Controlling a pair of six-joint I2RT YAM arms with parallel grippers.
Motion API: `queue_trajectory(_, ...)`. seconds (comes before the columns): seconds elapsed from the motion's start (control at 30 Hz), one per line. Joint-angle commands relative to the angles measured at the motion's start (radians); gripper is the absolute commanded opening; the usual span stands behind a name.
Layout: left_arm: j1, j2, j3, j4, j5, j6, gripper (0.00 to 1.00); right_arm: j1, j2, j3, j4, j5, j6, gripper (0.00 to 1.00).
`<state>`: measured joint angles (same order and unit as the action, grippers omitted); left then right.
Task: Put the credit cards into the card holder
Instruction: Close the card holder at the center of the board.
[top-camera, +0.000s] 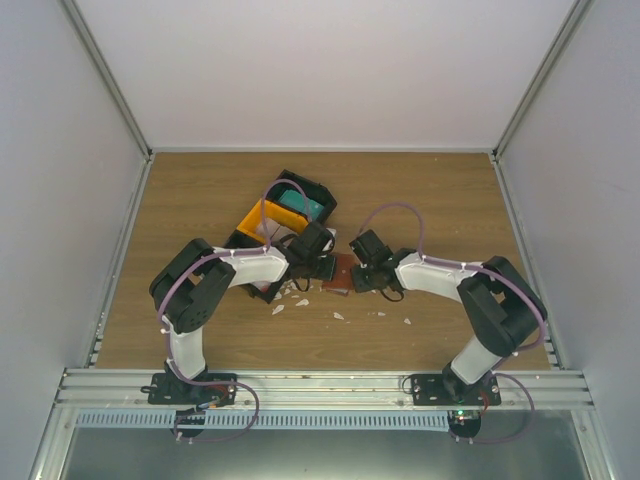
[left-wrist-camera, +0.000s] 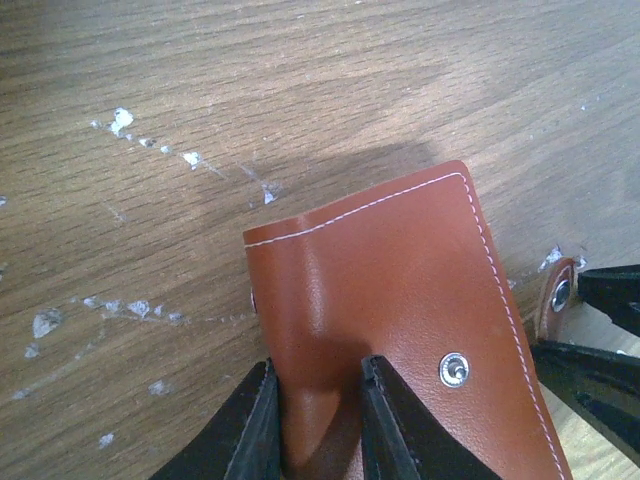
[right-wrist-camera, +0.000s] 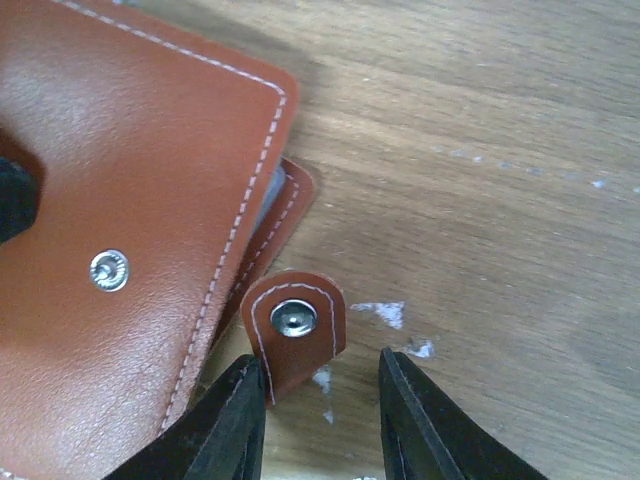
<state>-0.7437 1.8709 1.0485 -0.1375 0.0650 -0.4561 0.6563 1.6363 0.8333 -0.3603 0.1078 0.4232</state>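
wooden counter (top-camera: 420, 200): card holder (left-wrist-camera: 400, 290) clamped by left hand (left-wrist-camera: 318, 368); right hand (right-wrist-camera: 318, 360) held apart around its tab (right-wrist-camera: 295, 330), which could be missed if closed off-centre.

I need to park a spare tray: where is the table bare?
Bare: back right of the brown wooden table, between the black and orange plastic bins and the right wall, and the back left corner. Crowded: the middle, where both arms meet over the reddish-brown leather card holder, small white scraps in front.

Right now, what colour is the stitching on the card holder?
White stitching along the reddish-brown card holder; clearest in the left wrist view.
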Motion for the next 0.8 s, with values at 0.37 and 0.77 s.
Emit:
queue_trajectory(0.37,0.003,0.018,-0.075,-0.08,0.052,0.028,0.23,-0.043,-0.132,-0.009,-0.075,0.165,0.214,0.39)
queue_trajectory(0.77,0.003,-0.055,-0.051,-0.08,0.071,0.02,0.41,-0.06,-0.128,0.006,-0.04,-0.064,0.272,0.39)
